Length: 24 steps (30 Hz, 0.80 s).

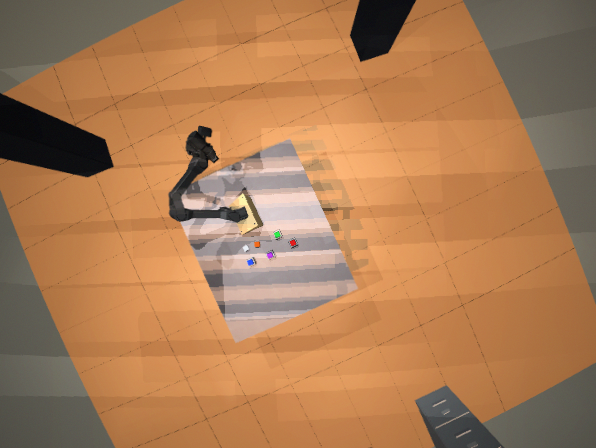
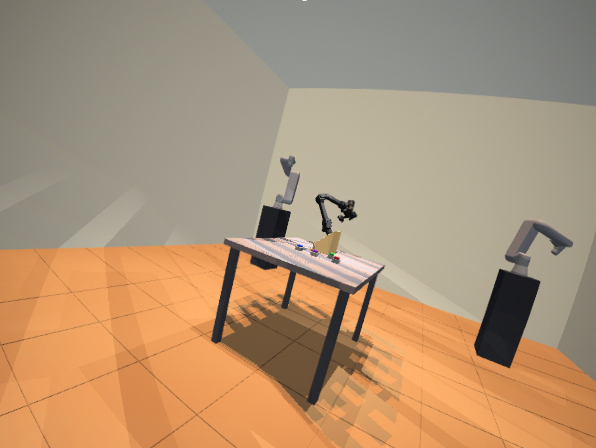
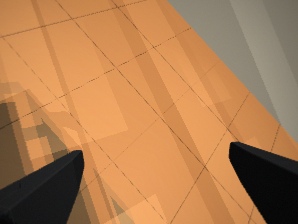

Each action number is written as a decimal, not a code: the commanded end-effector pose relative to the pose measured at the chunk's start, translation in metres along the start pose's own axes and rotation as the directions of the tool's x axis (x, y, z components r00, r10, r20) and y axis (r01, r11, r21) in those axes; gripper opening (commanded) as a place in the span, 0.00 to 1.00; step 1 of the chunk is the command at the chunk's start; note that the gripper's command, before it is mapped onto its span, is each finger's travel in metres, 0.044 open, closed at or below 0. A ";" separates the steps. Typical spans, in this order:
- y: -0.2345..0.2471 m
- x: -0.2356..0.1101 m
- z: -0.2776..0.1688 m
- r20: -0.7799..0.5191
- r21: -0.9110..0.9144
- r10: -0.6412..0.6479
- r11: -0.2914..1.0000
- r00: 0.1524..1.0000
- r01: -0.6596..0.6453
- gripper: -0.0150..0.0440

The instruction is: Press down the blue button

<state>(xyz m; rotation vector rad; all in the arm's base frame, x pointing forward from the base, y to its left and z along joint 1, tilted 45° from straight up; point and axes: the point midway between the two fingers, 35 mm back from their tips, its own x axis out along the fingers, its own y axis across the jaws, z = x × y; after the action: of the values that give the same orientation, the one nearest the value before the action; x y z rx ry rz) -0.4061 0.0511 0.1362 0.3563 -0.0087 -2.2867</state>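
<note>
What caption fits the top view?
Arm above a striped table, open gripper far from the blue button.

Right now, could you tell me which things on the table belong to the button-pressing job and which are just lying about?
For the job:
blue button
gripper, open, holding nothing

Lying about:
purple button
green button
red button
orange block
white block
tan wedge

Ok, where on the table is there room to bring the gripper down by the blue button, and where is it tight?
Bare table lies past the blue button, toward the far edge. Tight on its other sides: white block, orange block, purple button. Green button and red button sit further off. The gripper is open, holding nothing.
</note>
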 end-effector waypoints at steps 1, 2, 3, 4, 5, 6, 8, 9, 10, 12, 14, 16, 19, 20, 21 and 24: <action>-0.002 -0.003 -0.001 -0.001 0.005 -0.010 1.000 1.000 0.010 0.93; -0.008 -0.011 -0.004 -0.004 0.018 -0.039 0.999 0.999 0.039 0.93; -0.017 -0.024 -0.010 -0.012 0.042 -0.088 0.995 0.996 0.088 0.93; -0.027 -0.040 -0.017 -0.027 0.074 -0.145 0.986 0.989 0.147 0.93; -0.037 -0.054 -0.023 -0.050 0.108 -0.200 0.973 0.978 0.205 0.93; -0.045 -0.069 -0.029 -0.073 0.141 -0.253 0.955 0.965 0.262 0.93; -0.060 -0.100 -0.043 -0.124 0.206 -0.353 0.905 0.927 0.372 0.93; -0.066 -0.116 -0.050 -0.151 0.237 -0.399 0.874 0.905 0.425 0.93; -0.071 -0.132 -0.058 -0.179 0.266 -0.442 0.838 0.879 0.476 0.93; -0.079 -0.166 -0.073 -0.237 0.321 -0.520 0.756 0.821 0.571 0.93; -0.083 -0.200 -0.088 -0.298 0.369 -0.584 0.659 0.755 0.655 0.93; -0.082 -0.234 -0.104 -0.361 0.411 -0.635 0.549 0.683 0.728 0.93; -0.074 -0.285 -0.128 -0.458 0.458 -0.683 0.367 0.569 0.810 0.93; -0.070 -0.302 -0.136 -0.490 0.469 -0.692 0.302 0.530 0.830 0.93; -0.064 -0.318 -0.144 -0.522 0.478 -0.697 0.237 0.491 0.846 0.93; -0.042 -0.365 -0.168 -0.617 0.492 -0.690 0.035 0.377 0.870 0.93</action>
<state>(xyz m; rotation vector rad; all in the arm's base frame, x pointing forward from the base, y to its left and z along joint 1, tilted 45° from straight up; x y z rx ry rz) -0.2134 0.3405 0.0690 1.2513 -0.8070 -3.1772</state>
